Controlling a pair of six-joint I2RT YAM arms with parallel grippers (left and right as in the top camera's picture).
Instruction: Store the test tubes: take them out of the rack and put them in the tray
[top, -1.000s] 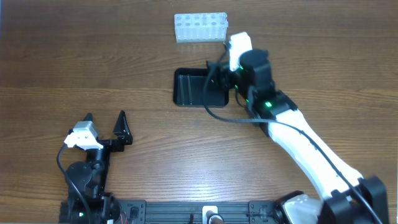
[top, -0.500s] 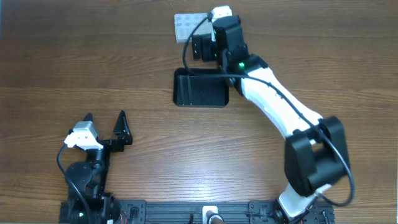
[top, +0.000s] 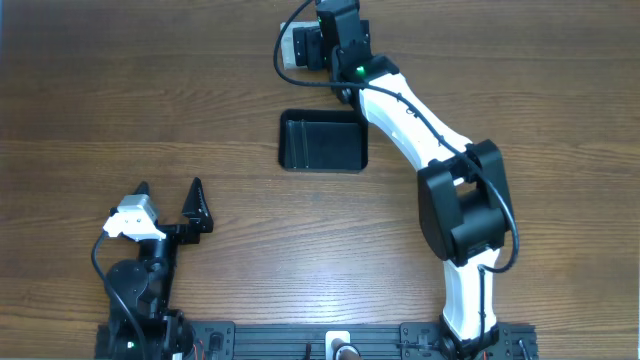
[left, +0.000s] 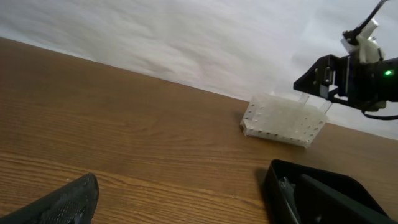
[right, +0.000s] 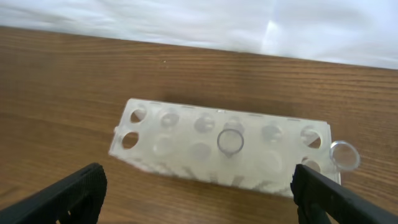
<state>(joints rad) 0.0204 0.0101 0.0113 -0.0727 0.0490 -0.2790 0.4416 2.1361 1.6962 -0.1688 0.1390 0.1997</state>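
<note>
Left gripper (top: 168, 184): parked low on the table (top: 520, 90) near its own base, well apart from rack and tray. Its fingers are spread wide and hold nothing. It looks idle, kept clear so the other arm has room to work.

Rack (right: 186, 152): a clear plastic block with two rows of wells at the table's far edge, just beyond the tray. Most wells look empty.

Middle tube (right: 231, 142): upright in a well near the rack's centre, its open mouth facing up toward the wrist camera.

End tube (right: 344, 155): at one end of the rack, by a corner. Whether it sits in a corner well or just outside cannot be told.

Right gripper (right: 198, 177): hangs above the rack, the arm stretched across the table to get there. Its fingers are wide apart with nothing between them. The middle tube lies roughly centred in the gap, which suggests the gripper is lining up for a pick from above.

Tray (top: 300, 145): black and shallow, between the rack and the arms' bases, near the rack so the carry is short. Its contents cannot be made out.

Step in hand: likely a descent onto the middle tube, the jaws needing to narrow a good deal.

Risk: clear, slim tubes may slip, or the light rack may lift with one.
</note>
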